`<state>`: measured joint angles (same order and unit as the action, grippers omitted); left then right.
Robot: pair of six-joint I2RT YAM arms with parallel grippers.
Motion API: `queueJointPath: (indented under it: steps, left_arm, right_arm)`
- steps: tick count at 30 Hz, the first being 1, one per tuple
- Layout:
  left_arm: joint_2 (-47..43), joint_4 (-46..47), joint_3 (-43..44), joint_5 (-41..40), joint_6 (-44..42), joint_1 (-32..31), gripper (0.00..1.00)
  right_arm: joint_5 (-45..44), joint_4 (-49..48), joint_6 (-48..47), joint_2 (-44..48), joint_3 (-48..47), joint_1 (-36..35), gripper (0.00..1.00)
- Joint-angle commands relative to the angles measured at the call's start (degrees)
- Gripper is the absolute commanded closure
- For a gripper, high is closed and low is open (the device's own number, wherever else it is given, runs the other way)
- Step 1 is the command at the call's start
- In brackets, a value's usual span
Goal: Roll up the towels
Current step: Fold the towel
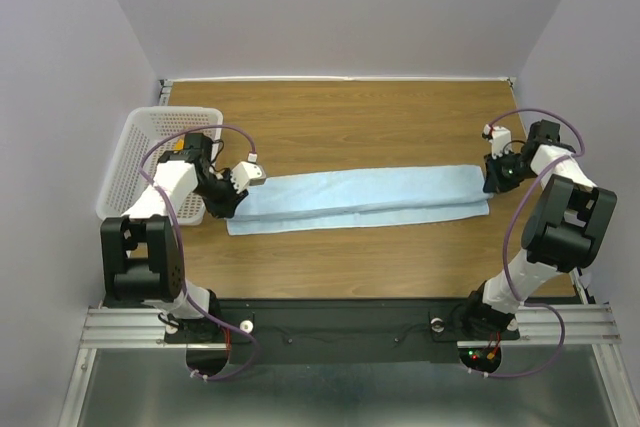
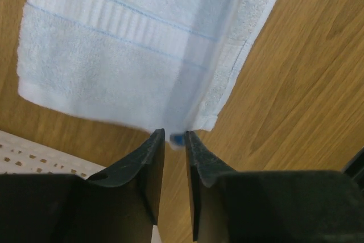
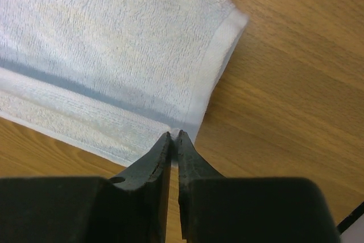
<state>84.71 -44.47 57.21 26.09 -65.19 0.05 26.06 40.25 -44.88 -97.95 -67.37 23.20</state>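
Observation:
One light blue towel (image 1: 360, 197) lies folded lengthwise in a long strip across the wooden table. At the strip's left end my left gripper (image 1: 232, 202) is open by a narrow gap. In the left wrist view the towel (image 2: 125, 55) ends just beyond the gripper (image 2: 174, 135), with a small blue-marked label between the tips. At the strip's right end my right gripper (image 1: 490, 185) is shut. The right wrist view shows the towel (image 3: 114, 44) with its hem corner pinched in the gripper (image 3: 175, 135).
A white perforated basket (image 1: 135, 162) stands at the table's left edge, close beside the left arm, and its rim (image 2: 34, 155) shows in the left wrist view. Bare wood (image 1: 350, 117) stretches behind the towel. Grey walls enclose the table.

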Motion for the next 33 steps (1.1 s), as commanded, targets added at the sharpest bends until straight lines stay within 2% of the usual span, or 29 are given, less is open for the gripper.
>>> queueJointPath:
  steps: [1,2,3,4,5,6,10,11,12,13,17,26,33]
  left_arm:
    - [-0.8,-1.8,0.5,0.0,-1.6,0.1,0.59]
    - [-1.0,-2.0,0.9,0.3,-1.6,0.1,0.55]
    - [-1.5,-2.4,1.2,0.6,-1.7,0.1,0.50]
    - [-2.3,-2.7,2.0,1.2,-1.7,0.1,0.39]
    - [-2.6,-3.0,2.5,1.4,-1.7,0.1,0.37]
    - [-2.9,-3.3,3.1,1.9,-1.4,0.1,0.35]
    - [-2.9,-2.9,6.0,4.1,1.5,0.1,0.36]
    - [-2.7,-1.9,6.6,4.5,3.6,-1.7,0.37]
    - [-2.3,-0.8,6.8,4.0,5.5,-2.4,0.41]
    - [-1.9,1.8,6.5,3.3,7.2,-3.1,0.42]
    - [-0.2,8.6,5.6,-0.9,14.9,-7.1,0.53]
    - [7.0,18.3,5.7,-6.6,30.5,-10.9,0.57]
    - [14.8,21.4,6.9,-12.1,37.1,-11.9,0.67]
  right_arm:
    - [-0.4,0.1,-2.0,2.4,-0.2,0.7,0.82]
    - [-0.3,0.3,-1.8,2.5,-0.7,0.7,0.74]
    - [-0.2,0.5,-1.6,3.0,-1.1,0.7,0.60]
    - [0.4,1.0,-1.3,3.4,-1.8,0.7,0.40]
    - [0.8,1.3,-1.1,3.9,-2.2,0.7,0.35]
    - [1.4,1.7,-0.9,5.0,-2.7,0.7,0.34]
    - [6.1,3.5,1.3,5.8,-6.3,0.7,0.38]
    - [6.7,4.7,1.6,5.0,-7.8,0.6,0.40]
    - [7.3,5.3,2.0,4.4,-8.6,0.5,0.43]
    - [7.9,5.9,2.2,2.8,-9.2,0.1,0.51]
    - [7.6,6.9,2.7,0.0,-9.6,-2.2,0.63]
    - [-1.5,3.9,5.9,-7.7,-7.4,-6.3,0.64]
    - [-13.7,1.3,4.1,-8.4,-0.7,-6.2,0.64]
